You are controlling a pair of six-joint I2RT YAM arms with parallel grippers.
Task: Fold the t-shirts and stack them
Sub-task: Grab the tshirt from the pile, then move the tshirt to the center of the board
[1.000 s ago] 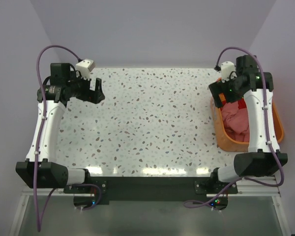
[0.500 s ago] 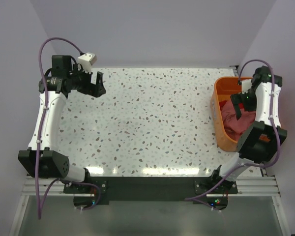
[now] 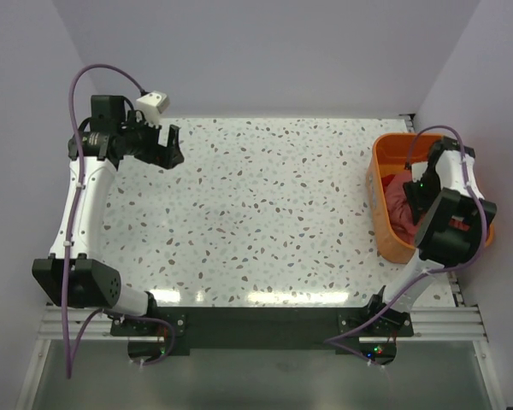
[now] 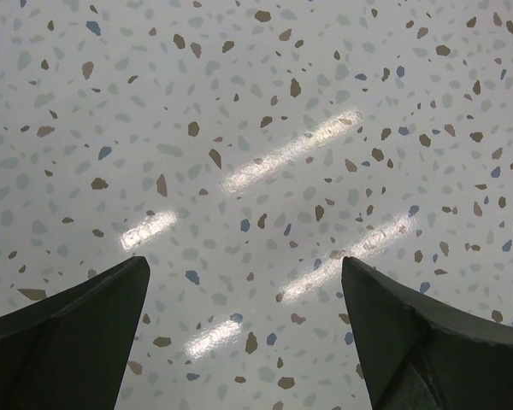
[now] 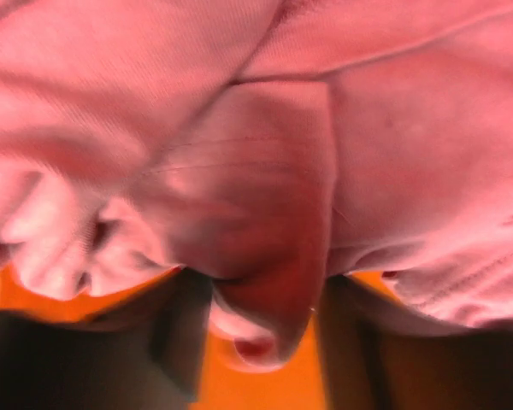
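- The t-shirts lie crumpled together inside the orange tub, which stands at the table's right edge.
- The right gripper reaches down into the tub, onto the cloth heap.
- In the right wrist view, a bulging fold of salmon-pink cloth hangs between the two dark fingers, and its sides appear to touch both. The jaws stand partly closed around it. The picture is blurred, so I cannot tell whether the fold is truly clamped.
- Below that fold, the tub's orange floor shows between the fingers.
- The left gripper hovers well apart from the tub, across the table from it at the far left corner. Its jaws are spread wide with nothing between them.
- The top view alone shows the tub whole, both arms, and a deeper red patch among the pink cloth. The right arm hides its own fingertips there.
- The right wrist view alone shows how the fold sits between the fingers, but nothing outside the tub.
- The left wrist view shows only speckled tabletop between its two finger ends, with no cloth near.
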